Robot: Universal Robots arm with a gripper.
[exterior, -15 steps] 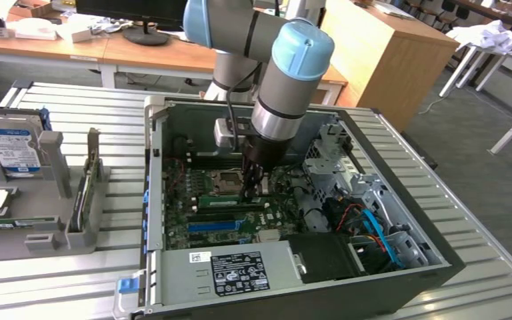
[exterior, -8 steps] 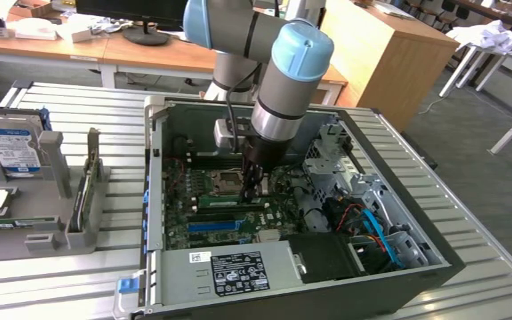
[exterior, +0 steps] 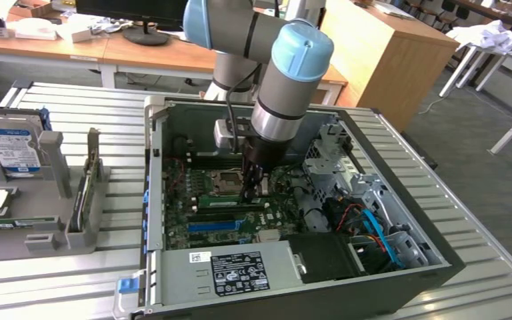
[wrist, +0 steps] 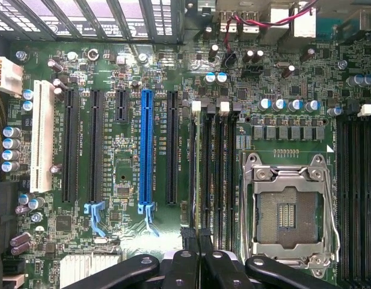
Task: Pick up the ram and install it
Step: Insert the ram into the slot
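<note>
A ribbed metal tabletop (exterior: 51, 287) carries an open case (exterior: 443, 263) lying on its side. The case spans the middle and reaches the tabletop's near edge. A grey rack (exterior: 56, 177) sits toward the edge at the exterior view's left, with a drive (exterior: 11, 150) standing in it.

Behind the far edge are wooden desks (exterior: 149, 57) and a tall wooden cabinet (exterior: 389, 60). Grey floor (exterior: 479, 173) lies past the edge at the exterior view's right.

The arm (exterior: 287, 73) reaches down into the case over the board (exterior: 189, 223). The ram (exterior: 227, 199) stands on edge in a black slot beside the empty processor socket (wrist: 287, 211). In the wrist view it is a thin strip (wrist: 196, 174).

The tool (exterior: 254, 192) is clenched, its black tips (wrist: 199, 238) together at one end of the ram. I cannot tell whether they pinch it or only rest on it.
</note>
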